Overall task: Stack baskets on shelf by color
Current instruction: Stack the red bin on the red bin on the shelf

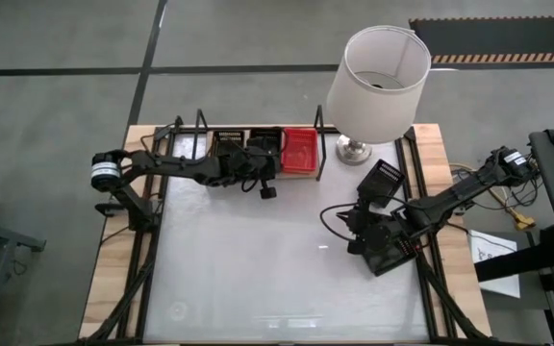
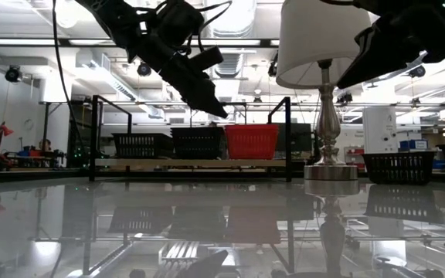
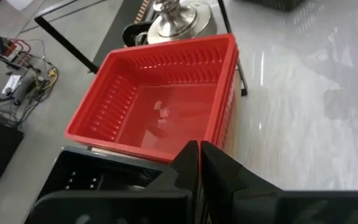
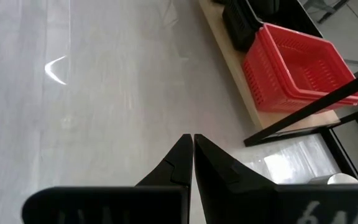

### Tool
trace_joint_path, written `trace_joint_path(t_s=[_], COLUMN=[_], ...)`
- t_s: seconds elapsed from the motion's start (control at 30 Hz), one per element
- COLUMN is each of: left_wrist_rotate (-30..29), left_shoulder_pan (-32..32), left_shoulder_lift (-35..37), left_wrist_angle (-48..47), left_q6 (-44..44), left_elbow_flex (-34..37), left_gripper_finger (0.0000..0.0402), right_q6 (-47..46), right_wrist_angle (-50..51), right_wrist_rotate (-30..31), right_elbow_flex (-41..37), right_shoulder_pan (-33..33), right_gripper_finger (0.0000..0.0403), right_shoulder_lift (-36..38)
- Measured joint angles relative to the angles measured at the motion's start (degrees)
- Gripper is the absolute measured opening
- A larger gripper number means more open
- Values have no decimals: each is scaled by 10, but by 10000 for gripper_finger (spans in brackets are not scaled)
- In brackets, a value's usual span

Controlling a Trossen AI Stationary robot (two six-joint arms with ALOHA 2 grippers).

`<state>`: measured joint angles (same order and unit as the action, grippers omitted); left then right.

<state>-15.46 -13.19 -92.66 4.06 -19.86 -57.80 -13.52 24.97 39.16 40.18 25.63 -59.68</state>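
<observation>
Jaws shut; red basket [image 3: 160, 99] perforated, on shelf [image 2: 191, 163].

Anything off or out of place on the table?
Two small black mesh baskets sit askew on the white tabletop, one near the lamp base and one under the right arm, apart from the red basket and black ones on the wooden shelf.

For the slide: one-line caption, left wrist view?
Shut left gripper above the red baskets on the shelf, lamp base beyond.

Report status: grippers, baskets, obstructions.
Left gripper shut, empty, over the shelf by the red basket. Right gripper shut, empty, above the table. Two black baskets off shelf, one beside the lamp, one under the right arm.
</observation>
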Motion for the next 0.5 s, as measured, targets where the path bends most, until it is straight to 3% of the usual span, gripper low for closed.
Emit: trace_joint_path(t_s=[0.5], left_wrist_rotate=[0], left_shoulder_pan=[0], left_shoulder_lift=[0], left_wrist_angle=[15], left_q6=[14], left_elbow_flex=[1], left_gripper_finger=[0], right_q6=[0], right_wrist_angle=[0], right_wrist_rotate=[0], right_elbow_flex=[0], right_shoulder_pan=[0], right_gripper_finger=[9], right_shoulder_lift=[0])
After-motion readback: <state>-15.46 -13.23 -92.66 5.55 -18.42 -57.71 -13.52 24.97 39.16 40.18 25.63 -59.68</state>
